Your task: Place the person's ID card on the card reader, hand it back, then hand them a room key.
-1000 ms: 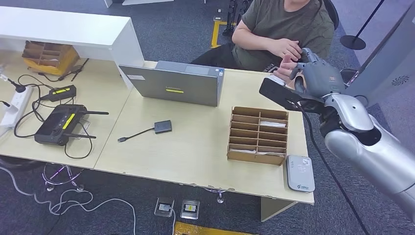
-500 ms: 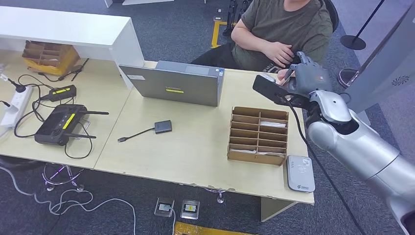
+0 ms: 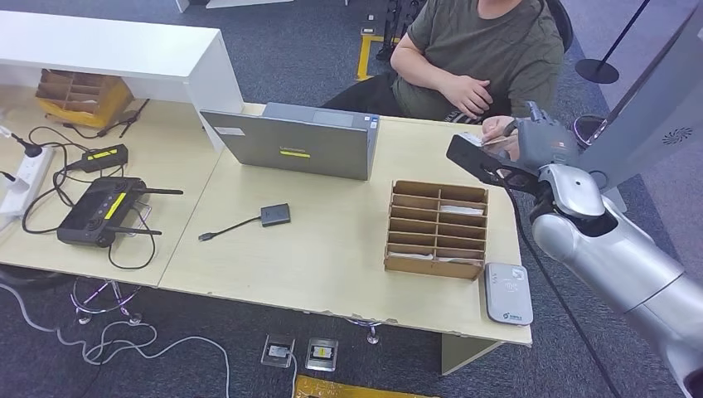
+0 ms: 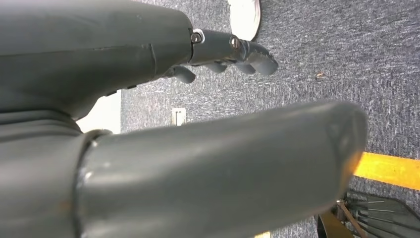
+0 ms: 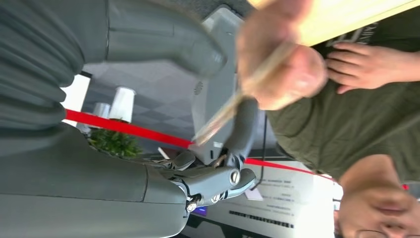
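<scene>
A light wooden desk (image 3: pixel 332 249) filled the middle of the head view, with a person in an olive shirt (image 3: pixel 489 46) seated behind its far edge at the upper right. The robot's silver right arm (image 3: pixel 613 257) rose from the lower right corner toward that person. A grey laptop (image 3: pixel 298 141) stood at the upper centre of the desk, and a cardboard slotted organizer (image 3: pixel 437 228) lay right of centre, some slots holding pale cards. A black controller with antennas (image 3: pixel 99 211) sat at the left among cables. The grey card reader (image 3: pixel 508 293) rested at the desk's lower right edge, just beside the organizer. A small black adapter (image 3: pixel 276 215) lay at the centre. The right hand (image 3: pixel 539 141) hovered at the upper right beside the person's hand (image 3: pixel 497 128); in the right wrist view the ID card (image 5: pixel 233 106) was seen edge-on, pinched by the person's hand at one end with the robot's fingers (image 5: pixel 245 131) open near the other. The left hand (image 4: pixel 148 124) was released over grey carpet.
</scene>
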